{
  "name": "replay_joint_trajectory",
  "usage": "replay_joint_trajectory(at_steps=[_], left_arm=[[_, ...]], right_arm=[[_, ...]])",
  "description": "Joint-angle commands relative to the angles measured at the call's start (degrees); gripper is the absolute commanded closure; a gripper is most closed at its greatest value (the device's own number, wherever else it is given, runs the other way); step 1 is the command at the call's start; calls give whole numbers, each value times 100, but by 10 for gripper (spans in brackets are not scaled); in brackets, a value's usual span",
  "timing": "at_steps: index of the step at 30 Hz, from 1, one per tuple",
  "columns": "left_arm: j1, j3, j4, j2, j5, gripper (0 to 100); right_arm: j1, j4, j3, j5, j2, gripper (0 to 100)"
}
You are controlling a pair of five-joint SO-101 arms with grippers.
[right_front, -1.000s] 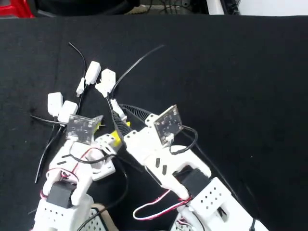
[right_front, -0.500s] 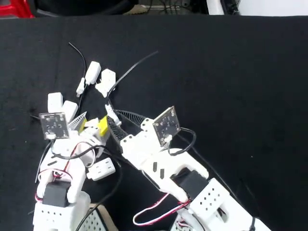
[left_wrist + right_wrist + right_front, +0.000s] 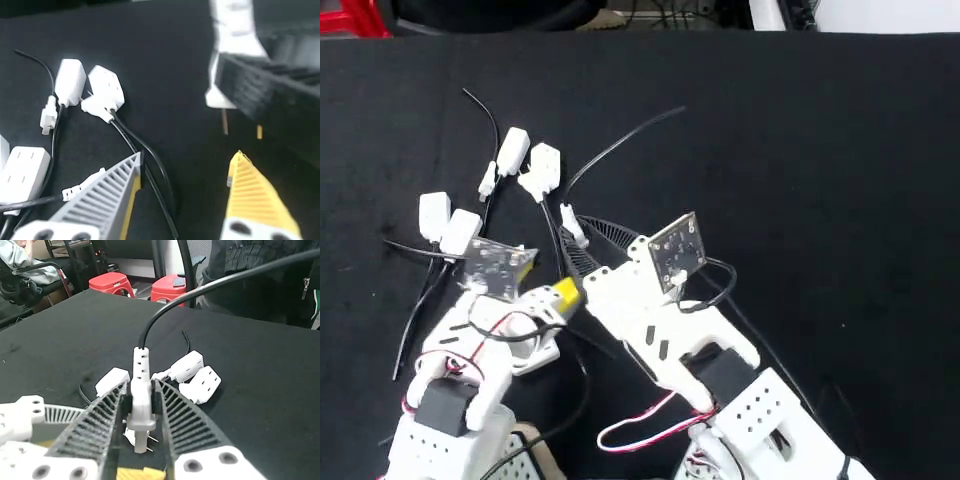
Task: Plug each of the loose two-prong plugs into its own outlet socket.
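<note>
High view, plug: Our right gripper (image 3: 576, 236) pinches one plug (image 3: 573, 231) and holds it up over the black table (image 3: 800, 150), between the two arms.
High view, sockets: We count four white sockets (image 3: 512, 150) lying on the table past the arms. Two are close to the left arm and two are a bit farther off.
Left wrist view, gripper: Our left gripper (image 3: 185, 170) is spread wide and holds nothing. The held plug hangs just past it. Its two prongs point down and touch nothing.
Left wrist view, other plugs: We see what look like loose plugs (image 3: 48, 114) on the table, beside the sockets and apart from them.
Right wrist view, plug: The plug stands upright between the black fingers, with its cord going up. Three sockets lie on the table beyond it.
Done: We think nothing is plugged in yet. We see no plug pushed into a socket.
Left to do: Every plug needs its socket. The held plug seems first in line.
</note>
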Motion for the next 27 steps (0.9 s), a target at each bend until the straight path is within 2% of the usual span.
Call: replay_joint_trajectory(at_steps=[1, 9, 12, 18, 23, 27], left_arm=[[-48, -233, -105, -62, 255, 722], [-110, -242, -149, -62, 343, 722], [-136, -321, -158, -62, 695, 720], [-840, -646, -105, -62, 1679, 662], [-1270, -673, -149, -62, 1776, 659], [-1323, -664, -149, -62, 1749, 659]], right_arm=[[-105, 0, -145, -70, -13, 987], [-237, 149, -136, -70, -4, 987], [-422, 422, -198, -35, -4, 987], [-668, 501, -163, -35, 4, 987], [-651, 519, -171, -35, 4, 987], [-642, 826, -338, -35, 4, 987]])
